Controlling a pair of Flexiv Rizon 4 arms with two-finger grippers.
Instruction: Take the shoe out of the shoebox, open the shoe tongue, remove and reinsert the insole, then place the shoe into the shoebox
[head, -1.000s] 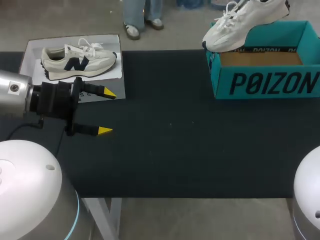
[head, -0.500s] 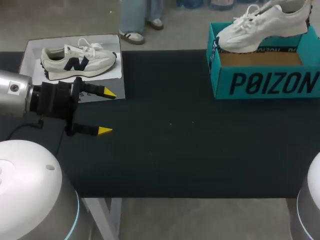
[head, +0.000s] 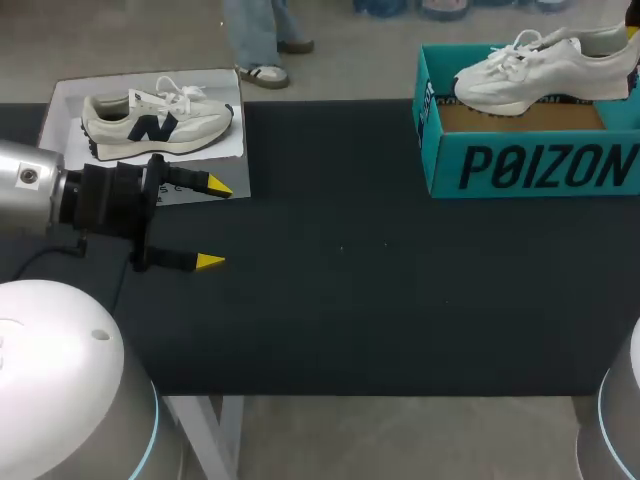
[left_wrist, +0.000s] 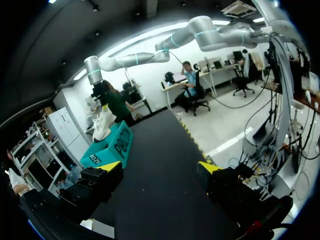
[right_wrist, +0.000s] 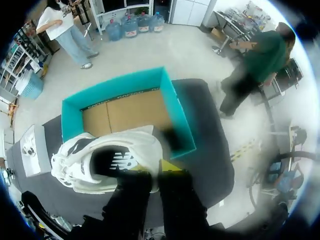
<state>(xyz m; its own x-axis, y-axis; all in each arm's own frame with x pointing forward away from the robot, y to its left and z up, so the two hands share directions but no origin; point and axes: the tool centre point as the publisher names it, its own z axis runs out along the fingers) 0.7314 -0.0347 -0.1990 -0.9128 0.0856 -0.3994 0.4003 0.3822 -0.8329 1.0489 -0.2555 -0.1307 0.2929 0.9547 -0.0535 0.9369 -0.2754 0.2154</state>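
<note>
A white sneaker (head: 535, 70) hangs nearly level over the open teal shoebox (head: 540, 165) at the table's far right, toe toward the box's left end. In the right wrist view my right gripper (right_wrist: 155, 172) is shut on the sneaker's (right_wrist: 100, 155) heel, above the shoebox (right_wrist: 115, 82), whose brown floor is bare. My left gripper (head: 210, 225) stands open over the table's left part with nothing between its fingers. Seen from the left wrist, the left gripper (left_wrist: 159, 167) faces the distant shoebox (left_wrist: 112, 147) and sneaker (left_wrist: 102, 125).
A white sheet (head: 60, 100) bearing a cream sneaker with a dark letter lies at the far left corner, just beyond my left gripper. Dark tabletop (head: 380, 290) stretches between the two arms.
The right arm carried the sneaker to the right and down over the shoebox, and the shoe levelled out. The left arm stayed still.
</note>
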